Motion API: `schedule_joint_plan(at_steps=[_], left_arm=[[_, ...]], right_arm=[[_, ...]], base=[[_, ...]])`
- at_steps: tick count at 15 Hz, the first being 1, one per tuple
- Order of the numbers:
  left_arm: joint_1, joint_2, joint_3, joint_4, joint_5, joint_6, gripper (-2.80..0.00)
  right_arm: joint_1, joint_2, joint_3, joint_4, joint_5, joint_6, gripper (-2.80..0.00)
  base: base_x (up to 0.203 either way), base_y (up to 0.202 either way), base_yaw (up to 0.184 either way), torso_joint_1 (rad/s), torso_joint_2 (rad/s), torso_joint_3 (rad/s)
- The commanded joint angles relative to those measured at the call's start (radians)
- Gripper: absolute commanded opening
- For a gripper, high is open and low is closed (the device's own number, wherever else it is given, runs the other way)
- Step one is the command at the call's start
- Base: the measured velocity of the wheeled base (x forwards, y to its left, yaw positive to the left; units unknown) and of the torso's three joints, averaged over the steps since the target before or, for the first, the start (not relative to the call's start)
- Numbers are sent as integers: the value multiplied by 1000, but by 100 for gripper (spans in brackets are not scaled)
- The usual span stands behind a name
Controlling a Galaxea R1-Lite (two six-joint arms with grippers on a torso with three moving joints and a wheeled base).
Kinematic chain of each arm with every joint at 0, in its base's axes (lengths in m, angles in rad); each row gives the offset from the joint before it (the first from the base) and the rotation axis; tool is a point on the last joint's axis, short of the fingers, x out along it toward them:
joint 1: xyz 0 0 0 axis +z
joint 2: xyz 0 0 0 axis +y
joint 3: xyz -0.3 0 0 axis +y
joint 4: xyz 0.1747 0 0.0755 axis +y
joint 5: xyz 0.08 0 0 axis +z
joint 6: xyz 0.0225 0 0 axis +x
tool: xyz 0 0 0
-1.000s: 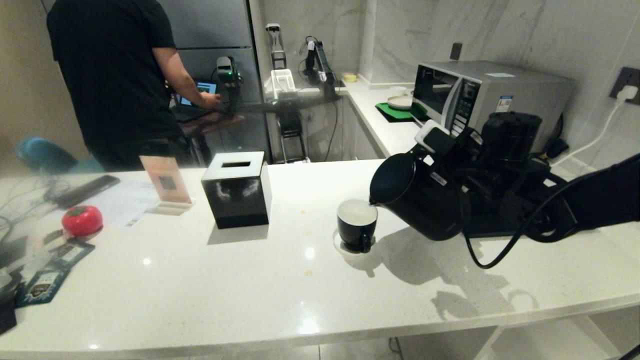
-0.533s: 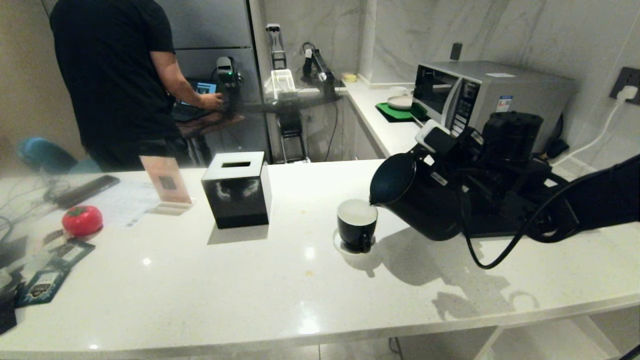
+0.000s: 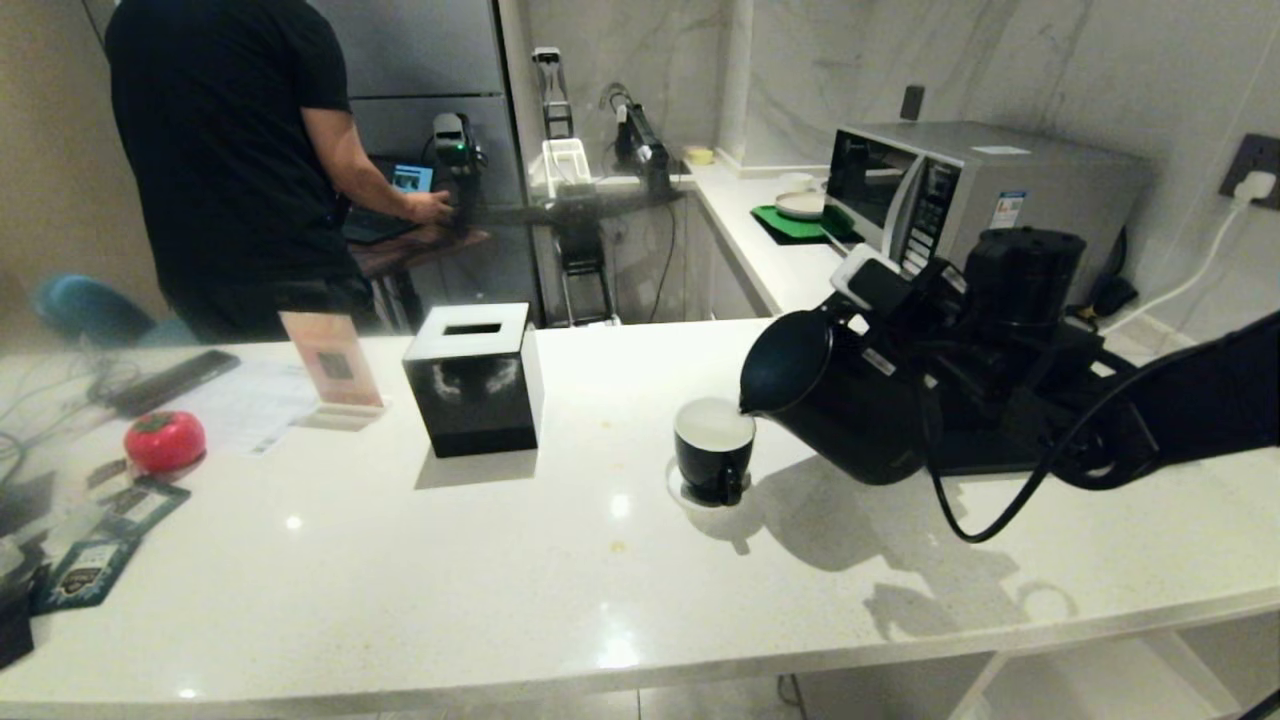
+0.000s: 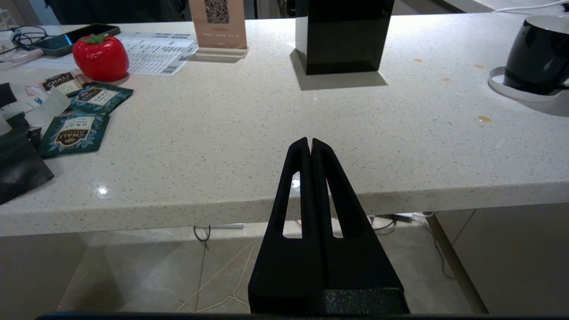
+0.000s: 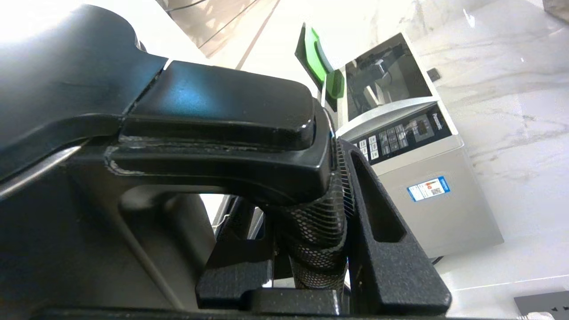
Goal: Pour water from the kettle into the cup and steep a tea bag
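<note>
Right gripper [image 5: 311,249] clamped on kettle [image 3: 840,400] handle; kettle tilted, spout over cup [image 3: 713,450] rim. Left gripper [image 4: 310,144] closed, parked off counter [image 3: 560,590]. We judge risks: overtilt overflows cup; spout drift wets counter.

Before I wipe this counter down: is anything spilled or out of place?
A few small brownish spots dot the countertop near the cup, like dried drips. Teal packets lie scattered loosely near the counter's left end. The kettle is tilted over the cup on purpose, held in the right tool.
</note>
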Motion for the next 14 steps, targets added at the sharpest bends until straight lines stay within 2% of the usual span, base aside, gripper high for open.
schedule_joint_plan(at_steps=[1,14], left_arm=[[0,2,0,-1,0,-1,-280],[0,2,0,-1,0,-1,-280]], right_arm=[[1,0,0,-6,0,-5,-280],[1,-11,0,-8,0,-1,-280]], base=[[0,0,0,0,0,0],[0,0,0,0,0,0]])
